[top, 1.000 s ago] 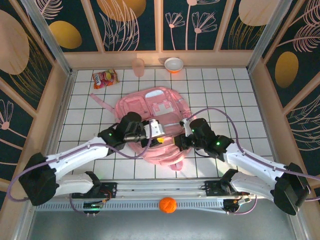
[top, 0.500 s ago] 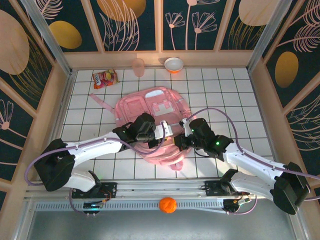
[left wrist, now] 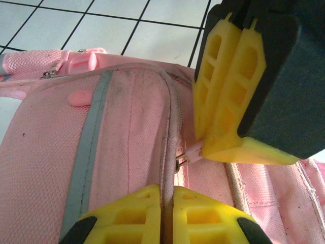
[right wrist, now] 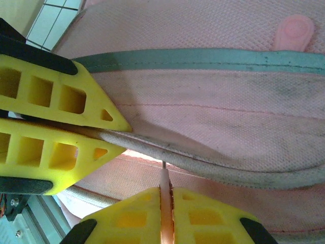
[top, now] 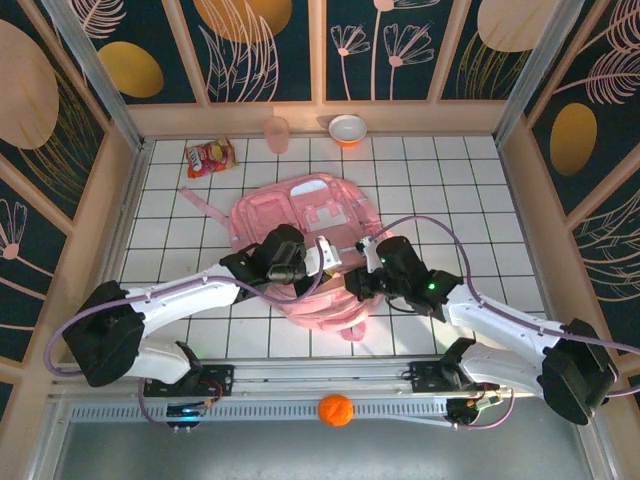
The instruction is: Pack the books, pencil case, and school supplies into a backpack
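The left gripper (left wrist: 166, 191) is closed tight on the white trim (left wrist: 170, 127) of the backpack (left wrist: 45, 162); in its own wrist view the two yellow fingers (left wrist: 124, 216) meet with only the thin cord of the trim between them. The right gripper (right wrist: 165, 195) is also closed, and it pinches the pink zip pull (right wrist: 163, 184), which stands as a narrow strip between its fingertips. In the left wrist view the right gripper (left wrist: 205, 146) comes down from the top right, and the zip pull (left wrist: 192, 153) comes out at its tips on a small metal ring, just beside the trim. In the right wrist view the left gripper (right wrist: 122, 138) comes in from the left side, and the trim (right wrist: 213, 160) runs out from its tips in a soft curve.

The backpack (right wrist: 203, 101) is made of pink woven mesh cloth. It has a grey stripe (right wrist: 203, 58) along the panel, a small smooth pink patch (right wrist: 293, 30), and some dark dirty marks on the cloth and on the trim.

From above, the backpack (top: 300, 210) lies flat in the middle of the white tiled table (top: 450, 190), one strap going out to the left. Both grippers, left (top: 338, 262) and right (top: 352, 283), meet near its near right edge. At the far edge, well apart from it, there are a red-orange snack packet (top: 211, 157), a pink cup (top: 277, 133) and a white bowl (top: 347, 129).
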`<action>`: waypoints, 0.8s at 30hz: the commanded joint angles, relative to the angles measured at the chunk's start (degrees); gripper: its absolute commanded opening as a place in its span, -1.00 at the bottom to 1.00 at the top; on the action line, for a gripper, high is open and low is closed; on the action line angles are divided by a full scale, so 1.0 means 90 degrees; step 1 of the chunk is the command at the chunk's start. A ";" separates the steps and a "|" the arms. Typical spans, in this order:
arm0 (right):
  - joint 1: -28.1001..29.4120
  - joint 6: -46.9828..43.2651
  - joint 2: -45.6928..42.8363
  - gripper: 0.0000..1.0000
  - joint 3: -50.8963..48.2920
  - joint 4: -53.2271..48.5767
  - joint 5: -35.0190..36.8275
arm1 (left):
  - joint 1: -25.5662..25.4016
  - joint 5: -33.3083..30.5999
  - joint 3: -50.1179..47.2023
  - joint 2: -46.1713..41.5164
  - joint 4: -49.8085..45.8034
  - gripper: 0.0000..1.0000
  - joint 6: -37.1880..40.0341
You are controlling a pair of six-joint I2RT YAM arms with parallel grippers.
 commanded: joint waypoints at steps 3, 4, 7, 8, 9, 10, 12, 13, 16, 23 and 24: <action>0.0018 -0.0139 0.0157 -0.71 -0.0038 0.0489 0.0148 | -0.0029 0.0686 -0.0018 -0.0371 0.0334 -1.00 -0.0196; 0.0022 -0.0147 0.0185 -0.70 -0.0022 0.0518 0.0119 | -0.0032 0.0686 -0.0033 -0.0403 0.0333 -1.00 -0.0206; 0.0040 -0.0168 0.0276 -0.67 -0.0026 0.0571 0.0014 | -0.0030 0.0638 -0.0055 -0.0441 0.0362 -1.00 -0.0208; 0.0047 -0.0178 0.0295 -0.66 -0.0036 0.0576 -0.0016 | -0.0026 0.0628 -0.0059 -0.0455 0.0377 -1.00 -0.0209; 0.0053 -0.0193 0.0312 -0.65 -0.0036 0.0579 -0.0025 | -0.0018 0.0619 -0.0053 -0.0460 0.0387 -1.00 -0.0206; 0.0062 -0.0205 0.0325 -0.65 -0.0022 0.0565 -0.0026 | -0.0018 0.0618 -0.0038 -0.0463 0.0392 -1.00 -0.0203; 0.0062 -0.0230 0.0317 -0.72 0.0002 0.0485 -0.0014 | -0.0016 0.0595 -0.0043 -0.0465 0.0383 -1.00 -0.0179; 0.0062 -0.0247 0.0282 -0.81 0.0036 0.0388 0.0049 | -0.0007 0.0566 -0.0042 -0.0465 0.0356 -1.00 -0.0143; 0.0029 -0.0264 0.0122 -1.00 0.0110 -0.0063 0.0353 | 0.0153 0.0537 -0.0149 -0.0554 0.0277 -1.00 -0.0069; -0.0719 -0.0198 -0.0646 -1.00 -0.0047 -0.0835 0.0447 | 0.0796 0.0619 -0.0619 -0.1127 -0.0177 -1.00 0.0446; -0.0844 -0.0180 -0.0744 -1.00 -0.0079 -0.0884 0.0425 | 0.0841 0.0604 -0.0692 -0.1215 -0.0276 -1.00 0.0566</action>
